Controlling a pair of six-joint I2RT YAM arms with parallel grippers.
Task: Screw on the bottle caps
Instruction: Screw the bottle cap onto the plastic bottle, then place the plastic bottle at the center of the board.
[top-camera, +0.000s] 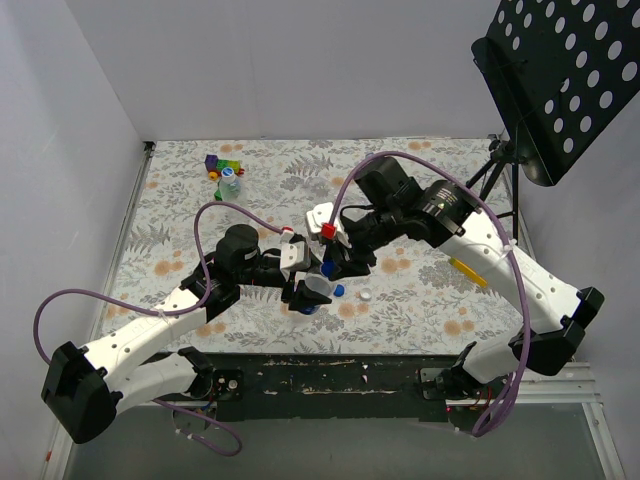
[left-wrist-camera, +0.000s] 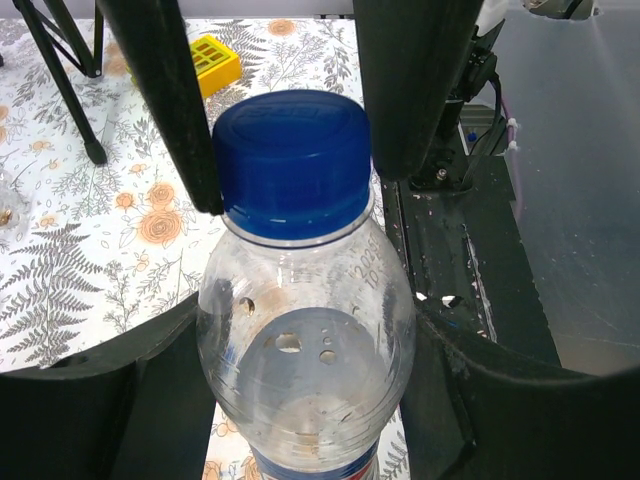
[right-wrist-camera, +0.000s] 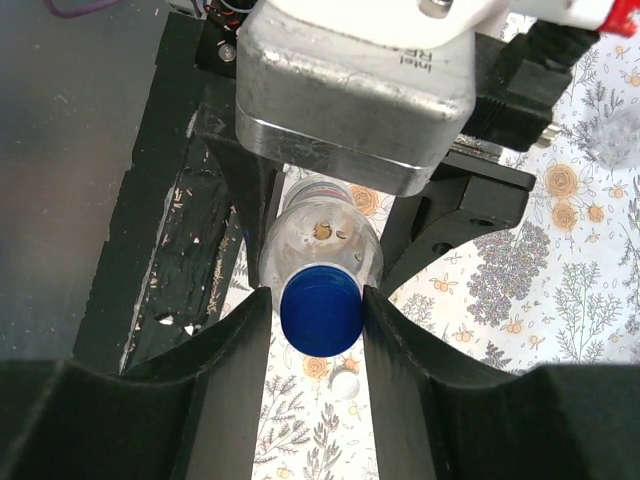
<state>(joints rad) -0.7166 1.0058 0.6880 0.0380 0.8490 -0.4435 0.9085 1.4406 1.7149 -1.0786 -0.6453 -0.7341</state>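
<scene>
A clear bottle (left-wrist-camera: 305, 350) with a blue-edged label is held off the table, and my left gripper (left-wrist-camera: 305, 400) is shut on its shoulder. A blue bottle cap (left-wrist-camera: 292, 165) sits on its neck. My right gripper (right-wrist-camera: 318, 330) comes at it from the mouth end, and its fingers (right-wrist-camera: 400, 400) close against both sides of that cap (right-wrist-camera: 320, 310). In the top view the two grippers meet at the bottle (top-camera: 318, 292) near the table's front middle. A white cap (right-wrist-camera: 345, 385) lies loose on the cloth just beyond the bottle, and it also shows from above (top-camera: 366, 295). A second bottle (top-camera: 230, 183) stands at the back left.
Coloured toy blocks (top-camera: 222, 165) cluster round the far bottle. A yellow block (top-camera: 468, 272) lies under my right arm. A black perforated music stand (top-camera: 565, 75) rises at the back right on tripod legs (top-camera: 490, 170). The dark table edge (top-camera: 330, 375) runs along the front.
</scene>
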